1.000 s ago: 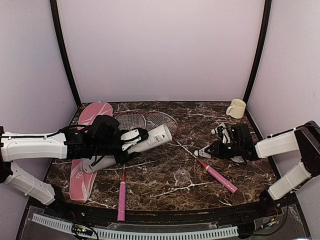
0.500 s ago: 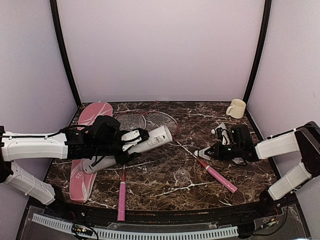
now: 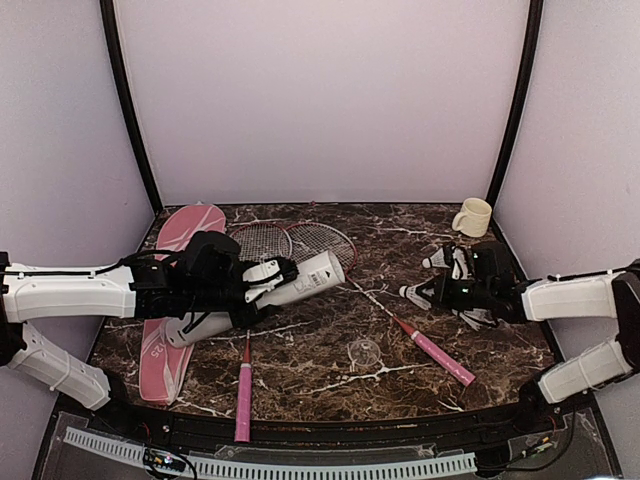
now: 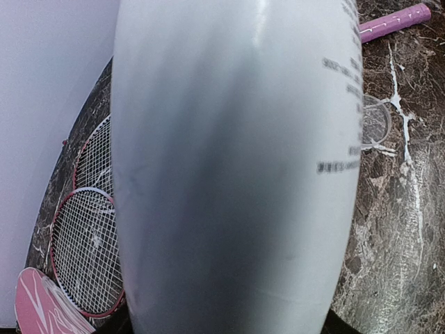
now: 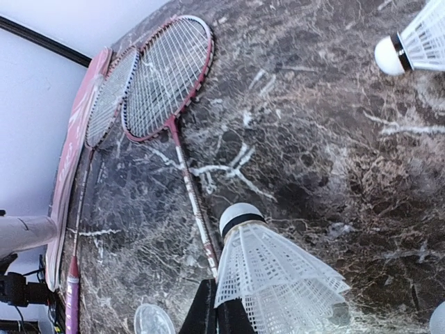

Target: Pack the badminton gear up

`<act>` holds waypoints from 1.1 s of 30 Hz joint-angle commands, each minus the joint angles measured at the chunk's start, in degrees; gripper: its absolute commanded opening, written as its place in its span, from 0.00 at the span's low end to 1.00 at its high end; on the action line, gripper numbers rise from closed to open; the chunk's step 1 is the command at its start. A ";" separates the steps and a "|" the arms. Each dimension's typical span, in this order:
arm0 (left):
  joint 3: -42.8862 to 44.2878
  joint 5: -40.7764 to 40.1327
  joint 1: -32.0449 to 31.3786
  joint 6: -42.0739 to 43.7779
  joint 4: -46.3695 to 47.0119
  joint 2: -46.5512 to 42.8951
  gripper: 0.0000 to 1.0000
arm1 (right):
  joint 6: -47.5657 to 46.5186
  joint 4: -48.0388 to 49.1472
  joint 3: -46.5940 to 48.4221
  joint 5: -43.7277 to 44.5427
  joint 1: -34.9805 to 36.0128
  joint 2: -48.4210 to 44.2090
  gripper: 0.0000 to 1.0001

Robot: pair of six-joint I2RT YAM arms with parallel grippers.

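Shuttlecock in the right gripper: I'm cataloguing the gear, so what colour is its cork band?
Black; the shuttlecock shows it best in the right wrist view.

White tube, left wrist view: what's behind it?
Left of the white tube: two racquet heads and the pink cover. Right: a pink handle on the marble table. The tube covers everything between, including the shafts.

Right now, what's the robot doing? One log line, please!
left gripper: shut on white tube | right gripper: shut on shuttlecock | racquets: lying loose
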 commanded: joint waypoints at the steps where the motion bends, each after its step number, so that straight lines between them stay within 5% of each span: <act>1: 0.81 -0.11 -0.49 0.60 0.98 -1.68 0.63 | 0.42 0.93 0.65 -0.14 0.31 -4.84 0.00; 14: 1.10 -0.13 -1.27 0.94 0.62 -1.31 0.63 | -3.91 -8.44 17.69 -31.25 4.95 -10.89 0.00; 33: 0.87 0.33 -1.72 1.23 0.55 -1.66 0.63 | -7.68 -14.50 25.74 -34.24 12.77 -4.06 0.00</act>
